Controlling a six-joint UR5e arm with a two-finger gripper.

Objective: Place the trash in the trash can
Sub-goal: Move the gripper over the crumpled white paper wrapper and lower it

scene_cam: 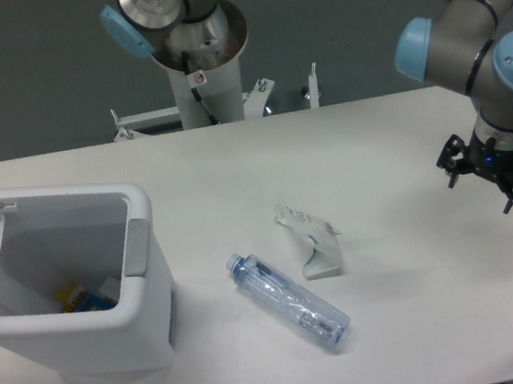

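Mid-table lie a crushed bluish bottle (289, 302) and flattened white carton (311, 239).

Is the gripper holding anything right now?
Nothing. The gripper hangs open and empty at the table's right edge; the bottle and carton lie on the table.
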